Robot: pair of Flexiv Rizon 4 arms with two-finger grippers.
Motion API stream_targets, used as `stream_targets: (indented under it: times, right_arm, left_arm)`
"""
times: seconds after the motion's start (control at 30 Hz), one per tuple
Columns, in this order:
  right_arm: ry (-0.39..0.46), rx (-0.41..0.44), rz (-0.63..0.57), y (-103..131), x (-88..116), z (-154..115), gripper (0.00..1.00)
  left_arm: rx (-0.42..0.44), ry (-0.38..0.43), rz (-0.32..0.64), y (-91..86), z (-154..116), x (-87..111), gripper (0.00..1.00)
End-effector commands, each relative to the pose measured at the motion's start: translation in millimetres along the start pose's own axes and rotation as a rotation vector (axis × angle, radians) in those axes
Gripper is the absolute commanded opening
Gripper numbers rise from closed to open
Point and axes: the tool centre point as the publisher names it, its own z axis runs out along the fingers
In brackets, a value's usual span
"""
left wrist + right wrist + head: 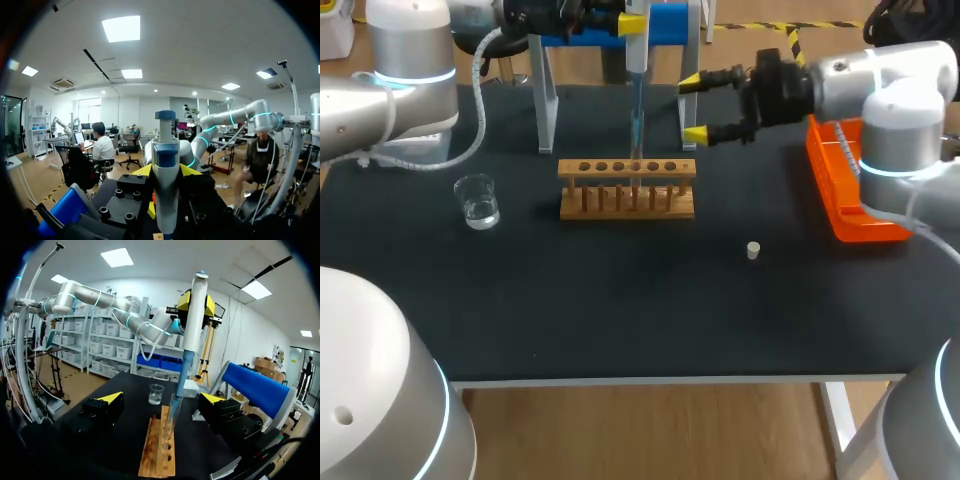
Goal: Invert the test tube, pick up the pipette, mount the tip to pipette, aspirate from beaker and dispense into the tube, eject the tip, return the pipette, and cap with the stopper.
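My left gripper is shut on the white-and-blue pipette, held upright over the wooden rack. The pipette's tip points down into the test tube standing in the rack. In the left wrist view the pipette stands between the yellow fingertips. My right gripper is open, just to the right of the pipette tip and above the rack's right end. In the right wrist view the pipette, test tube and rack lie ahead of that gripper. The small stopper lies on the mat, and the beaker holds clear liquid.
An orange tip box sits at the table's right edge under my right arm. The pipette stand with its blue holder rises behind the rack. Dark mat lies bare in front of the rack.
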Motion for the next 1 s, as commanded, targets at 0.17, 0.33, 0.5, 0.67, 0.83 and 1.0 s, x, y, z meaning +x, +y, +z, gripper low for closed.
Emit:
stream_targets:
  times: [0.17, 0.33, 0.5, 0.67, 0.83, 1.0]
  right_arm:
    - [0.042, 0.042, 0.025, -20.9, -3.1, 33.3, 1.0]
    - [0.039, 0.079, 0.043, -30.1, -4.9, 46.7, 1.0]
    - [0.032, 0.116, 0.089, -41.2, -6.8, 61.3, 1.0]
    - [0.018, 0.152, 0.131, -48.9, -11.3, 71.3, 1.0]
    - [0.002, 0.17, 0.154, -53.7, -13.5, 79.0, 1.0]
    - [-0.012, 0.214, 0.143, -58.7, -13.6, 85.6, 1.0]
  left_arm:
    - [-0.001, 0.001, 0.0, -0.6, -0.1, -0.2, 0.0]
    - [-0.001, 0.001, 0.0, -0.6, -0.1, -0.2, 0.0]
    - [-0.001, 0.001, 0.0, -0.6, -0.1, -0.2, 0.0]
    - [-0.001, 0.001, 0.0, -0.6, -0.1, -0.2, 0.0]
    - [-0.001, 0.001, 0.0, -0.6, -0.1, -0.2, 0.0]
    - [-0.001, 0.001, 0.0, -0.6, -0.1, -0.2, 0.0]
